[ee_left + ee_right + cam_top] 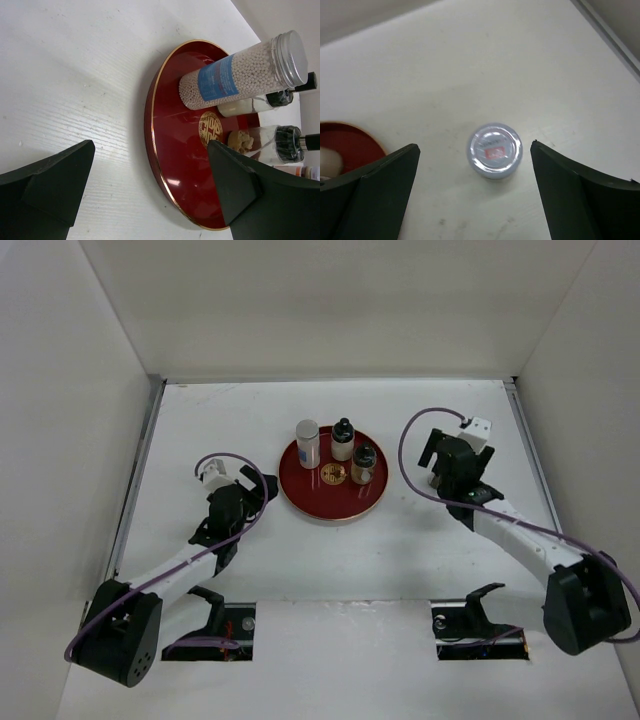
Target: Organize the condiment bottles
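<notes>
My left end effector (150, 147) is spread wide and grips nothing; it sits low over the white worktop (400, 560), facing the edge of the round red tray (318, 504) with its gold rim and gold emblem. Three of the condiment bottles stand upright on that tray. The bead-filled cylinder with the blue label and silver screw cap (240, 72) is at the back left. A black-capped bottle with white contents (343, 440) is just beside it. A second black-capped bottle with brownish contents (363, 464) stands near the tray's right side. My right end effector (475, 146) is open as well and points at a slant down at the worktop, to the right of the tray and apart from it. The lilac-capped bottle (495, 150) stands upright on the bare worktop below it, between the two fingers, and touches neither of them. Its cap carries a small red mark.
</notes>
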Motion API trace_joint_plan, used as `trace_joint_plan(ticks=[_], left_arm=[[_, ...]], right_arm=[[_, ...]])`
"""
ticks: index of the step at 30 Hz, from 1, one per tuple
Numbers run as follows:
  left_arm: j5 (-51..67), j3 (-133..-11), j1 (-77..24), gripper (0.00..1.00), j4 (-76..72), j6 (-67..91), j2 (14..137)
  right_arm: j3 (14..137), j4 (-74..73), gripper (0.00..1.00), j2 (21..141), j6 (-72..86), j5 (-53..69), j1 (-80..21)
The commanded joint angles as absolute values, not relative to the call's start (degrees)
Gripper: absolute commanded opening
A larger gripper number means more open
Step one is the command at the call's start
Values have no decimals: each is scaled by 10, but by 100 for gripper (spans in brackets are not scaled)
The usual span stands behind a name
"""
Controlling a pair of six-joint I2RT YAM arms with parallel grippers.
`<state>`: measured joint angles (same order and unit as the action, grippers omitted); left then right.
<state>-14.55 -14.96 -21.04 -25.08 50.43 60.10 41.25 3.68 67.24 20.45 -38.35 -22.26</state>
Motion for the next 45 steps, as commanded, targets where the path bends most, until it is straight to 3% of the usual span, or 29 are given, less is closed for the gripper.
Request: trace_joint_plan(ticks=[1, 10, 12, 15, 17, 24, 29, 35, 45], left_arm=[[-149, -152, -217, 100, -275, 505, 593], [-152, -153, -215, 100, -273, 503, 596], [-150, -153, -214, 100, -273, 503, 594], [-155, -151, -216, 100, -272, 502, 589], [-154, -151, -216, 100, -272, 502, 591], [-155, -152, -218, 100, -272, 502, 591], [-156, -152, -216, 100, -275, 502, 594], [-156, -152, -207, 100, -273, 502, 592], [-149, -155, -194, 100, -270, 502, 610]], right_arm=[[408, 23, 100, 704, 228, -382, -212], [434, 50, 99, 822, 259, -296, -143], [436, 54, 90, 832, 265, -288, -143], [424, 66, 68, 807, 271, -308, -145], [409, 78, 63, 768, 267, -333, -152], [373, 9, 58, 569, 234, -408, -292], [371, -42, 57, 535, 259, -415, -428], [438, 5, 57, 647, 269, -411, -545], [565, 161, 58, 911, 193, -379, -567]])
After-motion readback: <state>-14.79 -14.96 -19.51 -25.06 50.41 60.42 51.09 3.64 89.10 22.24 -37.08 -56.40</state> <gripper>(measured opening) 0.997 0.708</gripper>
